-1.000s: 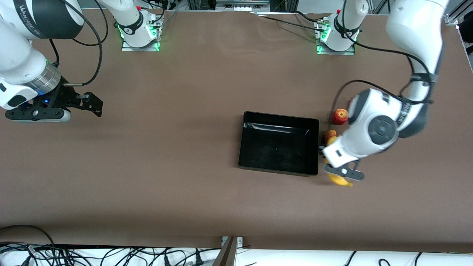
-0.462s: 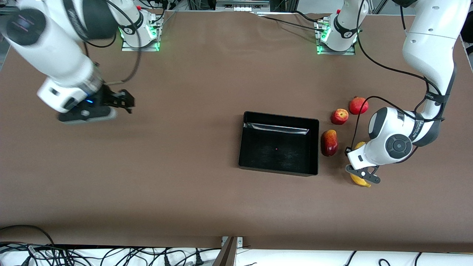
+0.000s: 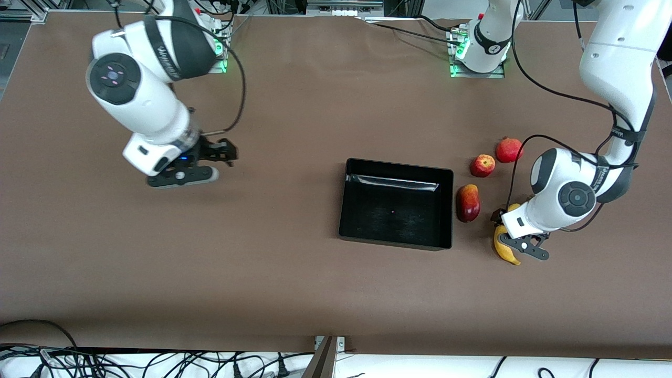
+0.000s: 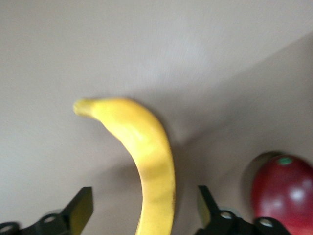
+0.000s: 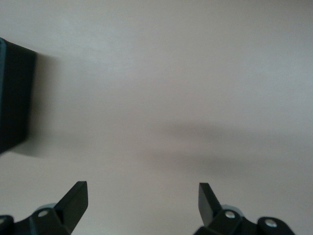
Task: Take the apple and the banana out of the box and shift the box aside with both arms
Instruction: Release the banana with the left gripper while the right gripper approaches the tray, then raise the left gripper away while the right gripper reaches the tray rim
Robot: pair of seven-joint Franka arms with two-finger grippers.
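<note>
The yellow banana (image 3: 505,251) lies on the table beside the box, toward the left arm's end. My left gripper (image 3: 503,232) is low over it and open. In the left wrist view the banana (image 4: 146,147) runs between the two fingers (image 4: 80,205) and touches neither. The small red apple (image 3: 482,165) sits farther from the front camera than the banana. The black box (image 3: 395,210) stands mid-table with nothing in it. My right gripper (image 3: 223,156) hangs open and holds nothing, over bare table toward the right arm's end. The right wrist view shows one box corner (image 5: 14,98).
A red and yellow oval fruit (image 3: 468,202) lies between the box and the banana; it also shows in the left wrist view as a red fruit (image 4: 283,188). A round red fruit (image 3: 509,150) sits beside the apple. Cables hang along the table's front edge.
My left gripper carried the banana away from the box toward the left arm's end and has now opened around it. The right arm has swung in toward the box.
</note>
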